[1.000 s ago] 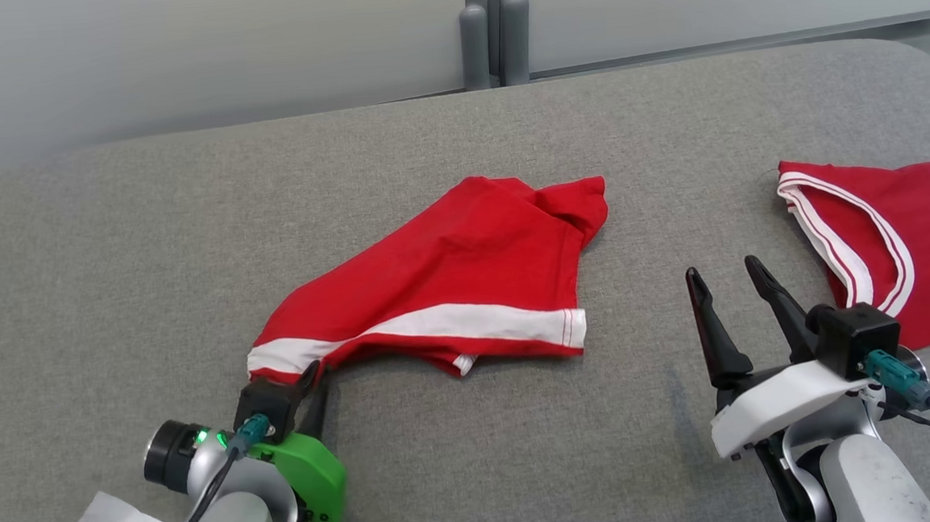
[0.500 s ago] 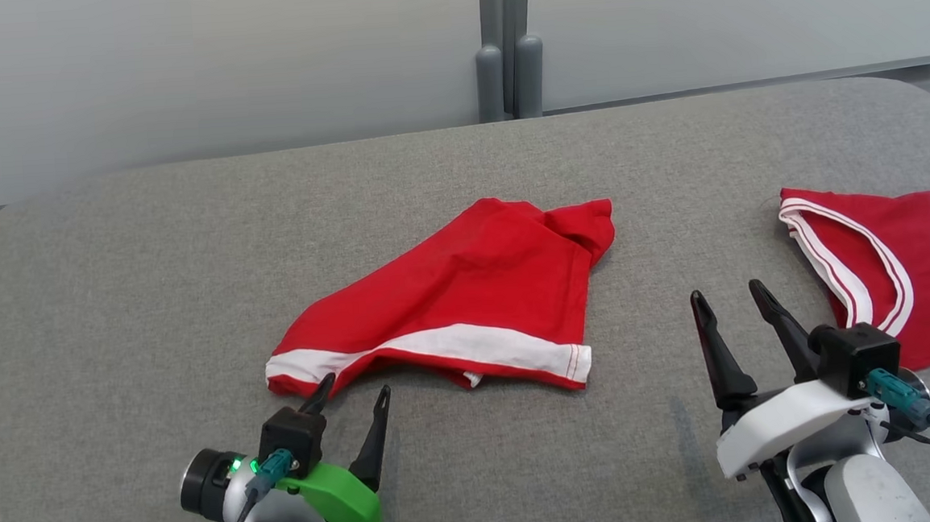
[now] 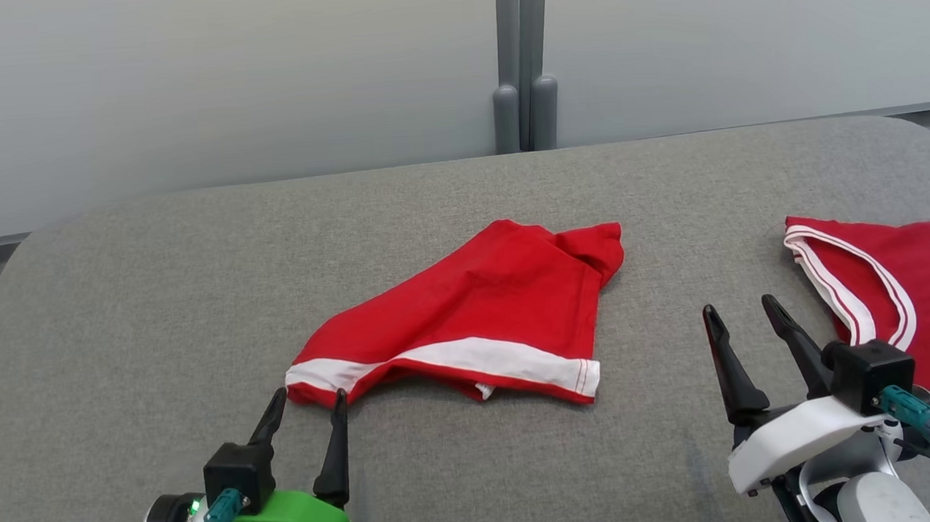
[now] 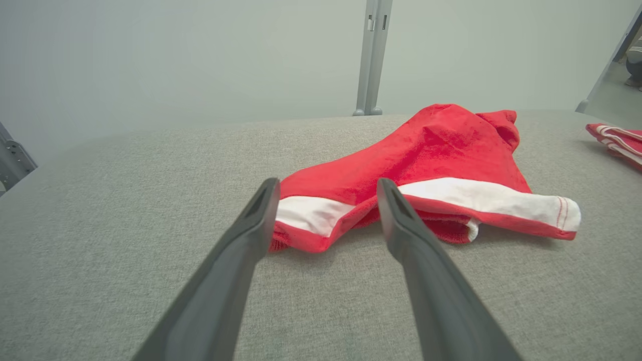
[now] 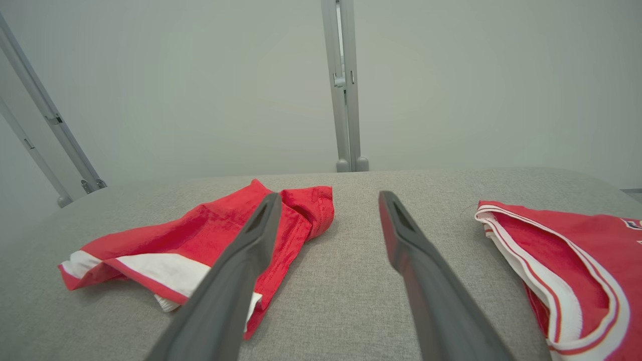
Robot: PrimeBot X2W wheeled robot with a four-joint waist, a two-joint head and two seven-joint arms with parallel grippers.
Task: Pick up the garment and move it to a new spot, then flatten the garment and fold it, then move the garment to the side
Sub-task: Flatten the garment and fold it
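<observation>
The garment [image 3: 483,300] is a pair of red shorts with a white band, lying crumpled in the middle of the grey padded table [image 3: 153,312]. My left gripper [image 3: 309,394] is open, its tips just short of the garment's near left corner and holding nothing. In the left wrist view the garment [image 4: 436,150] lies right beyond the spread left gripper [image 4: 327,183]. My right gripper [image 3: 738,306] stands open and empty to the garment's right. The right wrist view has the garment [image 5: 200,230] behind the left finger of the right gripper [image 5: 329,196].
A red jersey [image 3: 902,283] with white trim and lettering lies at the table's right edge, close beside my right gripper; it also shows as the jersey [image 5: 567,240] and the jersey [image 4: 617,138]. A pale wall and a grey post [image 3: 523,56] stand behind the table.
My left gripper has opened, let go of the garment's near left corner and drawn back a little. The corner now rests on the table. The head camera has tilted up.
</observation>
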